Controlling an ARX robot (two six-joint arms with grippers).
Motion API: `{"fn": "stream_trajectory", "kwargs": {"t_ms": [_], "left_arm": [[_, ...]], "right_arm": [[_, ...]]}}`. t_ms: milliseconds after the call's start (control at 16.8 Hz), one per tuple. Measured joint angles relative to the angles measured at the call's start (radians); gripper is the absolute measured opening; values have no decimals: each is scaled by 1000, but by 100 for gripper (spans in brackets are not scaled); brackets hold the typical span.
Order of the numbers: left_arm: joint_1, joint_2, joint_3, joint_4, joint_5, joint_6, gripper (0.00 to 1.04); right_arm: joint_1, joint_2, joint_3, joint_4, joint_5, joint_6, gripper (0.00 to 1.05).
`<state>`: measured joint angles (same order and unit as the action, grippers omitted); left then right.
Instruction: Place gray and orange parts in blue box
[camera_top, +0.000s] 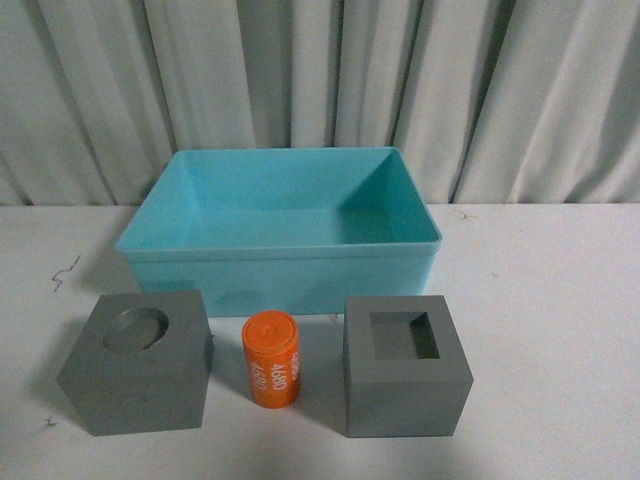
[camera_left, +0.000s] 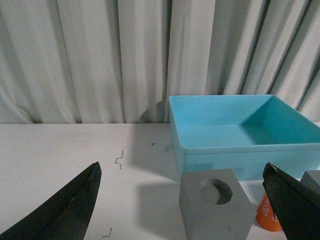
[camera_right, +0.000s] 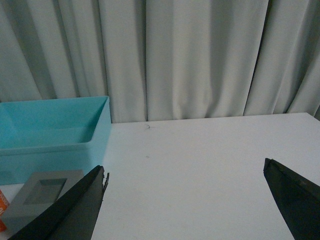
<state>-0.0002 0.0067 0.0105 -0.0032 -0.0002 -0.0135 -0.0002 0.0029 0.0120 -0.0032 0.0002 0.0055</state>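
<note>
Three parts stand in a row on the white table in front of the empty blue box (camera_top: 280, 272). At the left is a gray cube with a round recess (camera_top: 140, 362), in the middle an upright orange cylinder (camera_top: 271, 359) with white numerals, at the right a gray cube with a square recess (camera_top: 405, 366). Neither arm shows in the front view. My left gripper (camera_left: 181, 172) is open, with the round-recess cube (camera_left: 215, 207) between its fingers' lines and ahead of them. My right gripper (camera_right: 183, 170) is open over bare table, the square-recess cube (camera_right: 42, 192) beside its one finger.
Pale pleated curtains (camera_top: 320, 90) hang behind the table's far edge. Small dark scratch marks (camera_top: 65, 272) lie on the table left of the box. The blue box (camera_left: 240, 131) also shows in both wrist views (camera_right: 50, 130). Bare table (camera_top: 540, 300) extends to the right.
</note>
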Motion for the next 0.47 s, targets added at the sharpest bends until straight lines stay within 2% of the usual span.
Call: {"fn": "stream_trajectory", "kwargs": {"t_ms": [475], "left_arm": [[0, 0, 0, 0, 0, 0, 98]], "right_arm": [[0, 0, 0, 0, 0, 0, 98]]}}
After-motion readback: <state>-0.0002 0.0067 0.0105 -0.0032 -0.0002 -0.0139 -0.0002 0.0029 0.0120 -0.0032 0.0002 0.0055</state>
